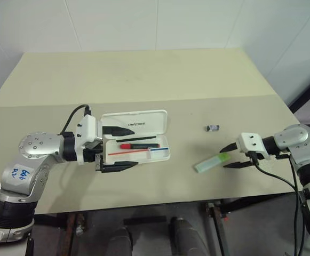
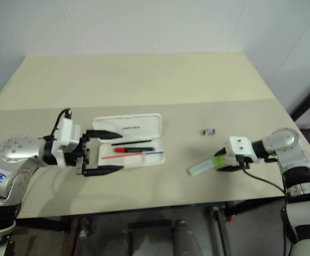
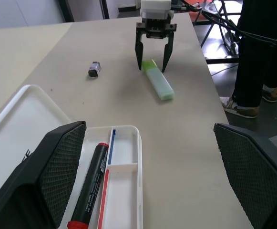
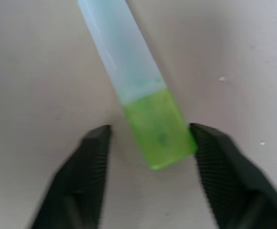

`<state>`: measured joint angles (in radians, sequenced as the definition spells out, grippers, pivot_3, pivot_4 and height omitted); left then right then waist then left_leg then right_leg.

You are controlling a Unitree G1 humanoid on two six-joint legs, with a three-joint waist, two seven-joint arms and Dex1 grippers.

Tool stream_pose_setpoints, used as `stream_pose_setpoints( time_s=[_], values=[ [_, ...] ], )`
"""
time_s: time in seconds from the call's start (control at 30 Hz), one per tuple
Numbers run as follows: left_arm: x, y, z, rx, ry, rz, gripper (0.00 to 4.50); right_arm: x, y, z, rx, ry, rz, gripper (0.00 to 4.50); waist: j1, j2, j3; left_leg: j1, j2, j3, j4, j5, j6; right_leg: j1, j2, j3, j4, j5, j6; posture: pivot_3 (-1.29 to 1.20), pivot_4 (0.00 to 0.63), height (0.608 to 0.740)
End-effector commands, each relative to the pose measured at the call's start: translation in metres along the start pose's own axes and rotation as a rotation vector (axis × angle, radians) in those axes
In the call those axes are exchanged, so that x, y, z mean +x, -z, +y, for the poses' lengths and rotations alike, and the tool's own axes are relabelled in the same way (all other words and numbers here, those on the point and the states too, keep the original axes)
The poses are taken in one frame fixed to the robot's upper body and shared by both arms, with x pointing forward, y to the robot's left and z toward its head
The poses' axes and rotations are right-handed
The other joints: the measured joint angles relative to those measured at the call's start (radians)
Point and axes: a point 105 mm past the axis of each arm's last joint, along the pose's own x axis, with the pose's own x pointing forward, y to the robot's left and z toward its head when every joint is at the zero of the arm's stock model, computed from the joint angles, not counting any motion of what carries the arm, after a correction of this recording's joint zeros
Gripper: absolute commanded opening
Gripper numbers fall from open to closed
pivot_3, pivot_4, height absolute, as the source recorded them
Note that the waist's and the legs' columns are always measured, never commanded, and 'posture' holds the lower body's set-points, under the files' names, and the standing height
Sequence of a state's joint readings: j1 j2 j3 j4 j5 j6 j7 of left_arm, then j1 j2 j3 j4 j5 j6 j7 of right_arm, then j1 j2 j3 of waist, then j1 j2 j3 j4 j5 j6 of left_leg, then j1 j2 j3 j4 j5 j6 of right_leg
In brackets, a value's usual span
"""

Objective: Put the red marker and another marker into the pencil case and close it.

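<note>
red marker (image 1: 138,145) in open pencil case (image 1: 144,124), green highlighter (image 1: 212,162) outside

The small dark object (image 1: 213,128) on the bench (image 1: 144,80) was too small to identify. In the right wrist view the green marker (image 4: 138,81) was blurred and its pale end ran off the picture's edge; whether the right gripper (image 4: 150,143) touched its cap could not be told. The lettering on the pencil case (image 1: 144,118) lid read UNITREE. In the left wrist view the left gripper's fingers (image 3: 57,167) hid part of the case, the red marker (image 3: 88,188) was cut off at its red end, and a person (image 3: 262,52) was cropped above the legs.
</note>
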<state>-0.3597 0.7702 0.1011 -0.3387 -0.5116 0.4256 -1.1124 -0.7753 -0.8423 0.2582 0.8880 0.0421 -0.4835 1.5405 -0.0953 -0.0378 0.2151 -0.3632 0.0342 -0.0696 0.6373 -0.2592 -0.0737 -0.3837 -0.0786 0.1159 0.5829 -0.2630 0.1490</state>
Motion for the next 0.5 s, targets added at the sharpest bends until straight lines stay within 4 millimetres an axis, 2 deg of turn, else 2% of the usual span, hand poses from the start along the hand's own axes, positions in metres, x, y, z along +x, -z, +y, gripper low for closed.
stream_pose_setpoints(
  time_s=[0.03, 0.07, 0.3, 0.4, 0.5],
  values=[
    [-0.005, -0.009, 0.001, 0.040, -0.014, -0.008, 4.50, 0.000, 0.006, 0.007, 0.018, -0.062, 0.029, 1.30, -0.008, -0.002, 0.001, 0.004, 0.000, 0.000, 0.000, 0.000, 0.000, 0.005, 0.000, 0.000, -0.001, 0.000, 0.000, 0.00, 0.150, 0.740],
    [-0.005, -0.008, 0.001, 0.041, -0.014, -0.006, 4.50, -0.001, 0.005, 0.006, 0.017, -0.057, 0.024, 1.11, -0.010, -0.002, 0.001, 0.008, 0.000, 0.000, 0.000, 0.000, 0.000, 0.009, 0.000, 0.000, -0.003, 0.000, -0.001, 0.00, 0.150, 0.740],
    [-0.006, -0.005, 0.004, 0.048, -0.017, 0.003, 4.50, -0.003, 0.003, -0.003, 0.006, 0.016, 0.022, 1.10, -0.017, -0.002, 0.001, 0.007, 0.000, 0.000, -0.005, 0.000, -0.001, 0.009, 0.000, 0.001, -0.008, 0.001, -0.001, 0.00, 0.150, 0.740],
    [-0.020, 0.007, 0.010, 0.044, -0.056, 0.042, 4.50, -0.009, -0.025, -0.009, -0.021, 0.042, -0.083, 1.10, -0.018, -0.001, 0.001, 0.008, 0.000, 0.000, -0.006, 0.000, -0.001, 0.007, 0.000, 0.001, -0.007, 0.000, 0.000, 0.00, 0.150, 0.740],
    [-0.033, 0.015, 0.011, 0.034, -0.080, 0.067, 4.50, -0.014, -0.053, -0.008, -0.061, 0.031, -0.154, 1.10, -0.016, 0.003, 0.004, 0.007, 0.000, 0.000, -0.008, -0.001, -0.001, 0.003, 0.000, 0.001, -0.001, -0.003, 0.001, 0.00, 0.150, 0.740]
  ],
)
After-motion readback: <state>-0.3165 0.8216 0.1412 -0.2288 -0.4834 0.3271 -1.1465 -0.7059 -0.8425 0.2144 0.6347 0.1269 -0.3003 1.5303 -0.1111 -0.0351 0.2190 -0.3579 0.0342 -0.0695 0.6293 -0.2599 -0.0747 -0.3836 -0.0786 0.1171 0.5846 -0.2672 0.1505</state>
